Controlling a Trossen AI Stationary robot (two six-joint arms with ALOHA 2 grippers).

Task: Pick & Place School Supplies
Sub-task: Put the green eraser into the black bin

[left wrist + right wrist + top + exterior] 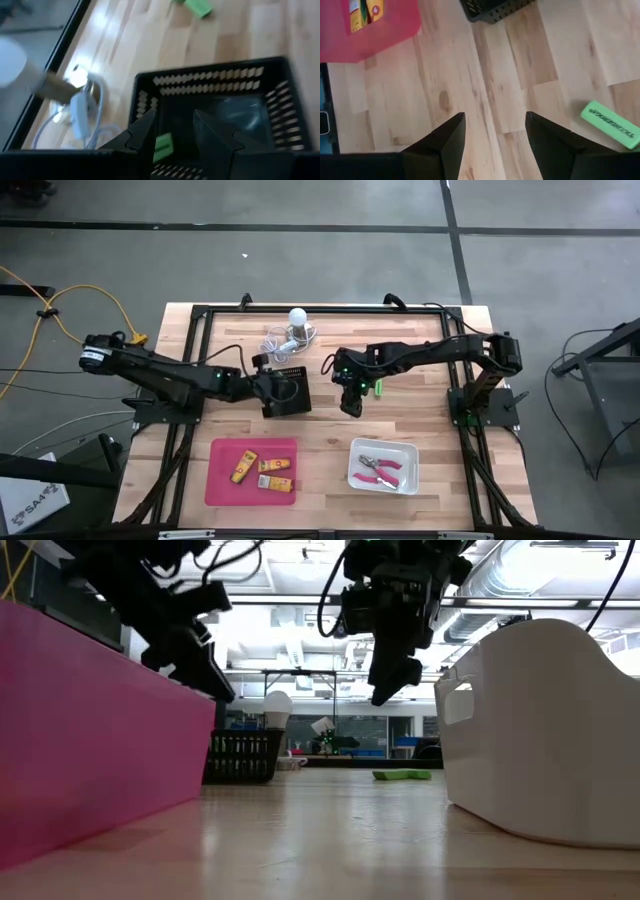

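Left gripper (175, 135) hangs over the black box (286, 391), fingers parted, a green piece (162, 148) below them; right gripper (495, 130) spread above bare wood, green piece (610, 124) beside it

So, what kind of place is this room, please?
Probably a robotics lab or workshop: a wooden table stands on a bare concrete floor, exposed ducts run along the ceiling, and a yellow cable trails beside it.

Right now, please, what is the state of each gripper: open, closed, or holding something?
Left gripper: open over the black box, holding nothing.
Right gripper: open above the table, empty.
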